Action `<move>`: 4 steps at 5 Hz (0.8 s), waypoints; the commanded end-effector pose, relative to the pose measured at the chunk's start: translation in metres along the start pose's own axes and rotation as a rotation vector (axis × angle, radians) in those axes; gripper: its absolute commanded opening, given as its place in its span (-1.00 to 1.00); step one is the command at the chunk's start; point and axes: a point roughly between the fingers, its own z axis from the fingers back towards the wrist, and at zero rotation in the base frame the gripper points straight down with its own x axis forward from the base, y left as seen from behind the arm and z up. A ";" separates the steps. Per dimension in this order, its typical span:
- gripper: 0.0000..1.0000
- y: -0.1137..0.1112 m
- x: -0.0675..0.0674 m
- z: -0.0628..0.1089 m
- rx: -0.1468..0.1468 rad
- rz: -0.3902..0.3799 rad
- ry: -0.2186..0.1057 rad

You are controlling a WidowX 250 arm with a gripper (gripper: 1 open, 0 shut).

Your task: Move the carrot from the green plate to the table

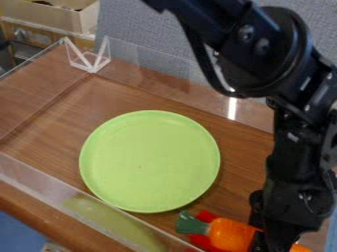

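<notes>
The table (79, 108), reddish-brown wood grain inside low clear walls, filled the frame. The black arm (270, 74) swept down the right side from the top. The green plate (149, 160) sat bare at centre. At the lower right the gripper (258, 234) pointed straight down, clamped shut on the carrot (227, 232), which was off the plate, past its lower right rim, leafy top facing left. A red block (192, 222) showed just beside the leaves, touching or not, hard to call.
</notes>
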 end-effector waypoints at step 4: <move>-1.00 -0.002 0.001 0.012 -0.007 -0.118 0.006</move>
